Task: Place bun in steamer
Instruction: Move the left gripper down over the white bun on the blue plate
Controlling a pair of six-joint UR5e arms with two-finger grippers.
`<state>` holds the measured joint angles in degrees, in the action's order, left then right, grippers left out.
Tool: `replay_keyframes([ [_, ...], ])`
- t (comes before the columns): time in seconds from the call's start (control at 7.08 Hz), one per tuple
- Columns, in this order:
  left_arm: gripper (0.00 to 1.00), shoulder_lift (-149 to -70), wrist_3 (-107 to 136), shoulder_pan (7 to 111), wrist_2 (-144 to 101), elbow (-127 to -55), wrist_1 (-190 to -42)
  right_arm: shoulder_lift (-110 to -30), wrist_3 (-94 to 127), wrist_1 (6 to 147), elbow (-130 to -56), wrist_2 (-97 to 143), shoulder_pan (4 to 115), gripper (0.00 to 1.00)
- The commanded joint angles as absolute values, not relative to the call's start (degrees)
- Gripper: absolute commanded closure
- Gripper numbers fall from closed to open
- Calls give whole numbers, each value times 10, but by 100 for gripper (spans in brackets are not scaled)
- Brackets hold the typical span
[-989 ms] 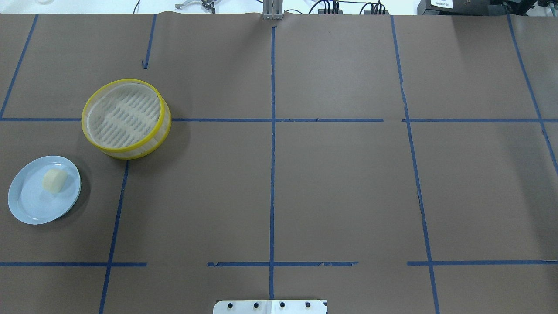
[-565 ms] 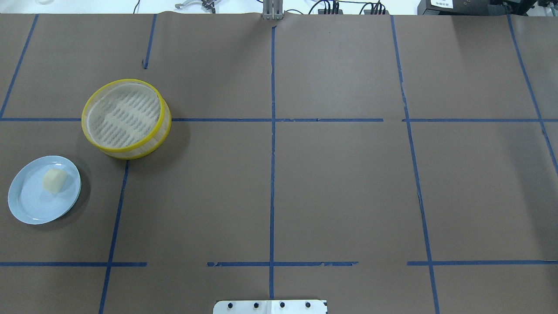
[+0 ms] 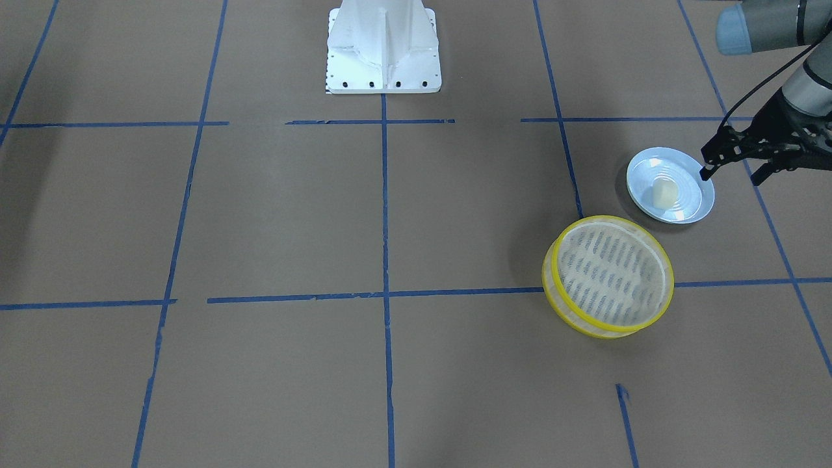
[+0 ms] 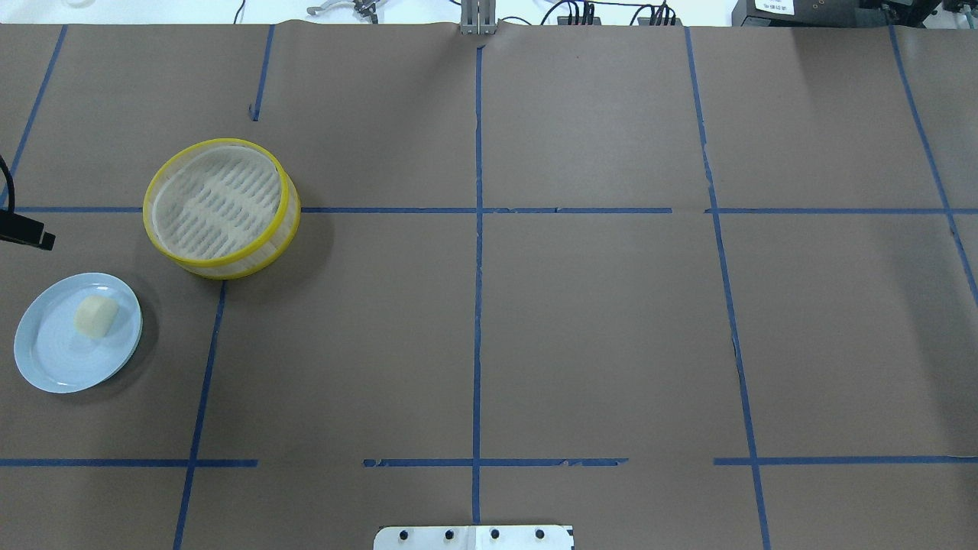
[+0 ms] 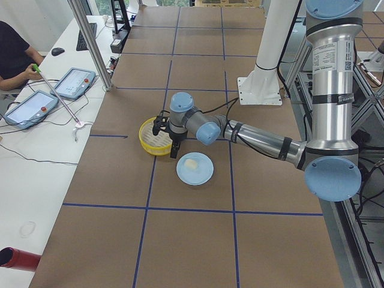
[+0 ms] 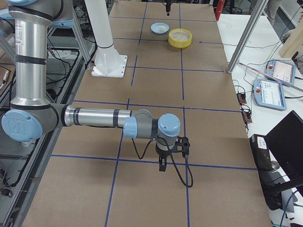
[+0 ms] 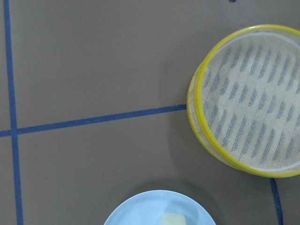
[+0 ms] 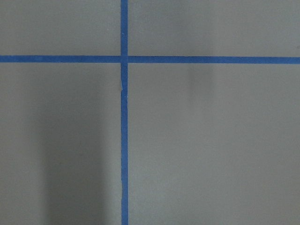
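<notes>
The steamer (image 4: 229, 263) stands empty: nothing done yet. On the pale blue plate (image 4: 46, 359) nearby, with the left gripper (image 3: 731, 170) hovering at its edge, jaws spread (holding nothing), lies the bun (image 4: 95, 315); grasp and transfer remain.

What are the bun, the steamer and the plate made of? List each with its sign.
Bun: matte cream, smooth and evenly shaped; looks like foam or soft plastic rather than dough, hard to tell.
Steamer: likely plastic; glossy bright yellow rims, translucent beige wall, moulded slatted floor.
Plate: pale blue, glossy with concentric ridges catching light; glazed ceramic or hard plastic, cannot tell which.
</notes>
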<state>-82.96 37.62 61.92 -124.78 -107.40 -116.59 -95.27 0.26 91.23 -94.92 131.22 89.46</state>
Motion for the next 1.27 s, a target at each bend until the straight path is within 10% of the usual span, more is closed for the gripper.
replay_keyframes([
  [0.0, 0, -807, 448, 557, -1228, -1021, -1266, -953, 3, 912, -949, 1312, 895, 0],
  [1.13, 0, -832, 455, 499, -1193, -980, -1268, -953, 3, 912, -949, 1312, 895, 0],
])
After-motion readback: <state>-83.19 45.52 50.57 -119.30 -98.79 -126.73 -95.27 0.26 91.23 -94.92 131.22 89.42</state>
